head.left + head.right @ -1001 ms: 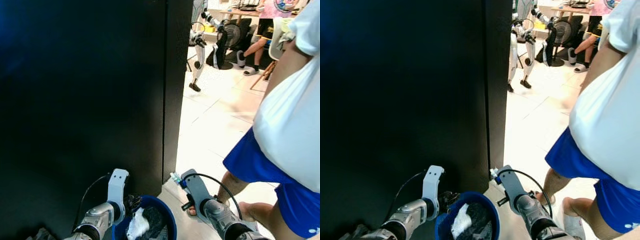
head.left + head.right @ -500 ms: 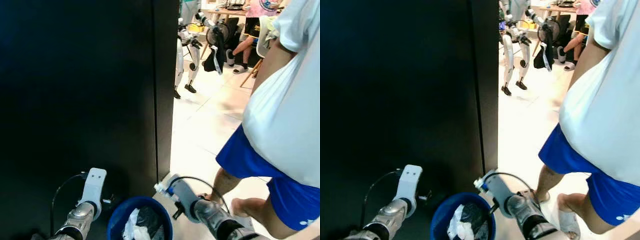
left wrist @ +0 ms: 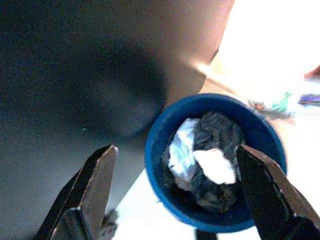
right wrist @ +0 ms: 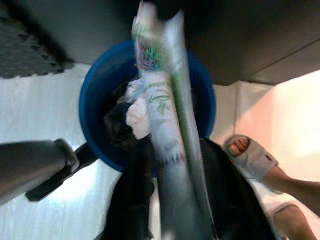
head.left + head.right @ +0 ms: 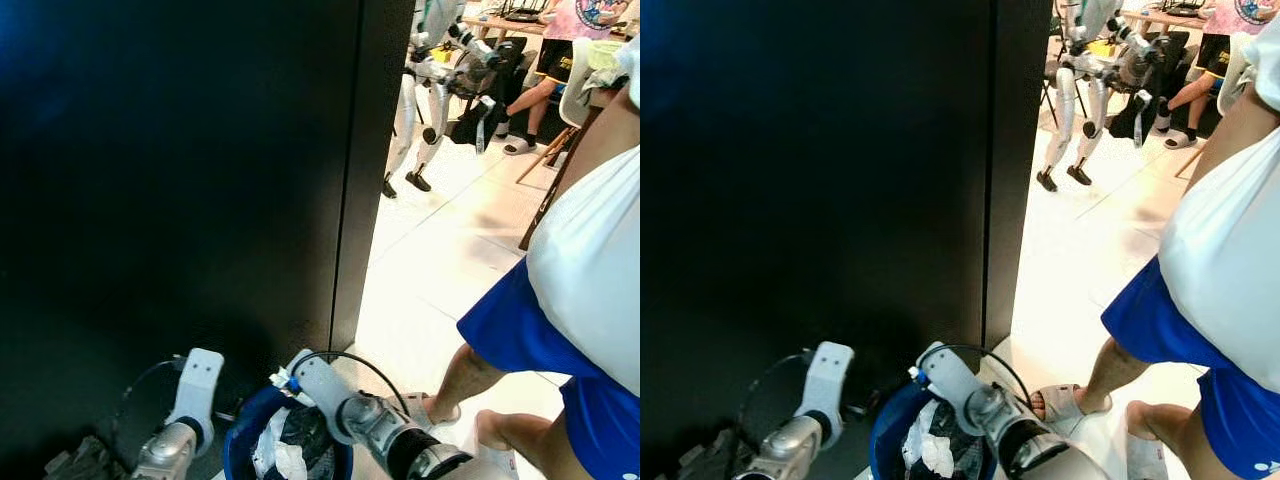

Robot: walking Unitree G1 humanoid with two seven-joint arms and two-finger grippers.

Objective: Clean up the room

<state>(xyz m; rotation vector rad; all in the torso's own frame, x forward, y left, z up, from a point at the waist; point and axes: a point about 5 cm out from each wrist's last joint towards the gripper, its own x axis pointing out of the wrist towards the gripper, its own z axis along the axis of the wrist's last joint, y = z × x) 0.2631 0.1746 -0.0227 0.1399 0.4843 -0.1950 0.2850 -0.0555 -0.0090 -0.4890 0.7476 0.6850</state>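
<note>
A round blue bin [image 5: 243,447] stands on the floor at the foot of a black panel, holding crumpled white paper [image 3: 212,165] and a black bag. My right gripper [image 4: 172,165] hangs aslant over the bin [image 4: 95,115], shut on a long white wrapper with green print [image 4: 160,90] that points down into it. In the head views the right arm [image 5: 345,415] reaches across the bin's rim. My left gripper [image 3: 176,150] is open just above and beside the bin [image 3: 160,130], nothing between its fingers [image 3: 92,185]. The left arm [image 5: 195,385] sits left of the bin.
A tall black panel [image 5: 170,180] rises directly ahead. A person in a white shirt and blue shorts [image 5: 590,300] stands close on the right, a sandalled foot [image 5: 430,408] near the bin. A grey mat [image 4: 25,45] lies left of the bin. Another humanoid robot [image 5: 430,90] stands farther back.
My right arm has swung left until its gripper and the wrapper are over the bin. The camera has shifted. The left arm stays beside the bin.
</note>
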